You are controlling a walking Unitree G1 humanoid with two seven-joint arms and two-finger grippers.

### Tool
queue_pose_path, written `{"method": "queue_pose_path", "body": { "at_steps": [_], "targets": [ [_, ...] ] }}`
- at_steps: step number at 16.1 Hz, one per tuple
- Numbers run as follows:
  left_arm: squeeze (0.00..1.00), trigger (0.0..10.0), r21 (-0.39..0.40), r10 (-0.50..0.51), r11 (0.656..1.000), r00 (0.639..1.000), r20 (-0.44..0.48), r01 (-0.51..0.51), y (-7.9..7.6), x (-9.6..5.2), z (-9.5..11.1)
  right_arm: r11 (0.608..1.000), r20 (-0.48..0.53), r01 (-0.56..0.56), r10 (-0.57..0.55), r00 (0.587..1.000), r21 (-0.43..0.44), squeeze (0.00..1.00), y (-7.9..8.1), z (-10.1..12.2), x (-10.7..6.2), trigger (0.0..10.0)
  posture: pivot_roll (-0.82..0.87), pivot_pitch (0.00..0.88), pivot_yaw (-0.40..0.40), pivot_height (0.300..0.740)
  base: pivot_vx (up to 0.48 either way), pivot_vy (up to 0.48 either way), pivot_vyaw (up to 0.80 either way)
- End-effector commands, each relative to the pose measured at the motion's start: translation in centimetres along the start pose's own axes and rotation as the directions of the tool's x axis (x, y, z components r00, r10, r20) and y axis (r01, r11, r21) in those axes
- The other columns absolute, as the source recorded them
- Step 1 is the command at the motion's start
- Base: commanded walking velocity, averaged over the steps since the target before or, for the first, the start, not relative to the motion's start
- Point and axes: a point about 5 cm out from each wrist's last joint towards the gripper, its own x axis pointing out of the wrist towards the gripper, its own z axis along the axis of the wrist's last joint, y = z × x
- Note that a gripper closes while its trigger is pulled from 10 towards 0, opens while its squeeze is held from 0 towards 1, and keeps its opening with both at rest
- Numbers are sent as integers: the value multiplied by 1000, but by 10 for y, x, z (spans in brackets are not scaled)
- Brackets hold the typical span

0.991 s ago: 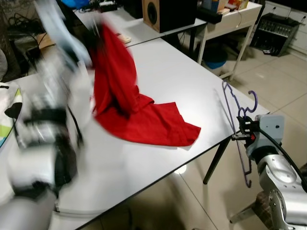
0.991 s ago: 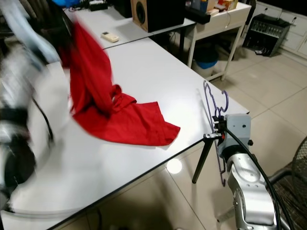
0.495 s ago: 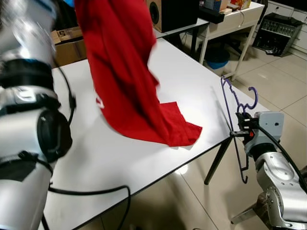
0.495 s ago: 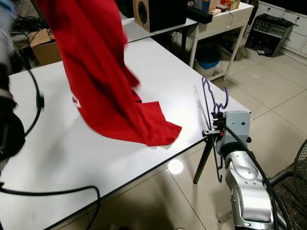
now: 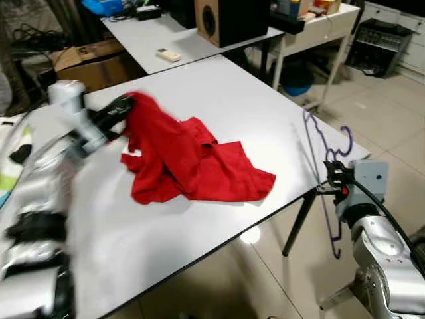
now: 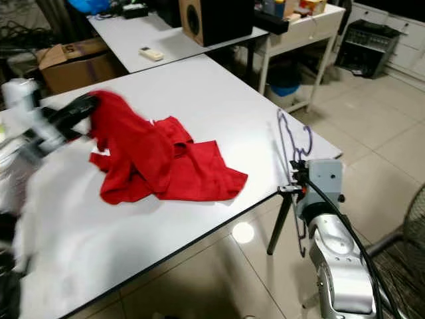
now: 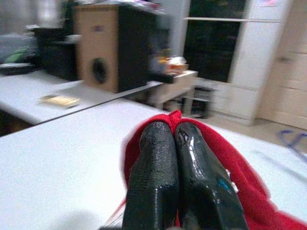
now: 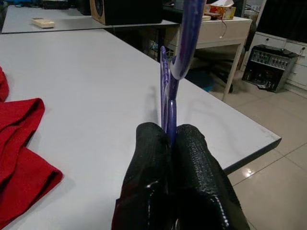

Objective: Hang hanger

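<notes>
Purple wire hanger (image 5: 323, 173) pinched in right gripper (image 8: 171, 139) off table's right edge; left gripper (image 7: 175, 132) clamping crumpled red cloth garment (image 5: 189, 163). Garment not yet going onto hanger; hanging undone.

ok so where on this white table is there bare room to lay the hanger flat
Free: the table is bare from the red garment across to its far right corner, toward the speaker, and along the near edge in front of the garment. Crowded: the left middle, where the left gripper pinches the garment. The right gripper holds the purple hanger past the right edge.
</notes>
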Motion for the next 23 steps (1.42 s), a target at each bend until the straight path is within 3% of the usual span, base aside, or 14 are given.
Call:
{"method": "queue_pose_path", "body": {
  "at_steps": [1,2,3,4,5,6,7,11,13,16,19,23],
  "targets": [
    [0,0,19,32,999,999,-4,-32,10,-13,3,1000,11,-21,21,1000,-5,0,5,2,0,10000,-126,0,80,740,0,0,0],
    [0,0,89,186,980,977,-107,-176,33,-39,-7,999,5,-44,44,999,-6,0,8,2,2,10000,-113,0,68,740,0,0,0],
    [0,0,89,186,980,977,-107,-176,33,-39,-7,999,5,-44,44,999,-6,0,8,2,2,10000,-113,0,68,740,0,0,0],
    [0,10000,264,459,878,861,-220,-400,64,-67,-15,997,5,-76,76,997,-10,0,14,2,7,10000,-89,0,48,740,0,0,0],
    [0,10000,317,542,828,805,-240,-463,71,-77,-16,996,5,-90,90,996,-13,0,16,3,9,10000,-80,0,40,740,0,0,0],
    [0,10000,348,569,808,782,-254,-476,74,-82,-17,994,7,-104,105,995,-15,0,19,4,12,10000,-73,0,38,740,0,0,0],
    [1000,10000,349,526,835,806,-274,-426,66,-80,-18,992,13,-123,123,992,-17,0,24,6,17,10000,-64,0,36,740,0,0,0],
    [1000,10000,356,482,856,828,-287,-375,59,-81,-12,990,24,-139,139,990,-9,0,29,8,17,10000,-37,0,21,740,0,0,0],
    [1000,10000,406,478,852,809,-343,-332,60,-97,-12,990,-4,-141,141,990,-9,0,25,1,13,10000,-23,0,-4,740,0,0,0],
    [1000,10000,413,481,851,795,-369,-324,56,-114,-13,990,-14,-142,142,990,-16,0,20,1,14,10000,-12,0,-27,740,0,0,0],
    [1000,10000,412,443,867,812,-380,-280,50,-117,-10,988,-17,-154,153,988,-25,0,19,3,16,10000,-11,0,-45,740,0,0,0],
    [1000,10000,488,421,855,785,-454,-176,49,-123,-4,988,-19,-154,153,988,-33,0,16,4,15,10000,-18,0,-47,740,0,0,0]
  ]
}}
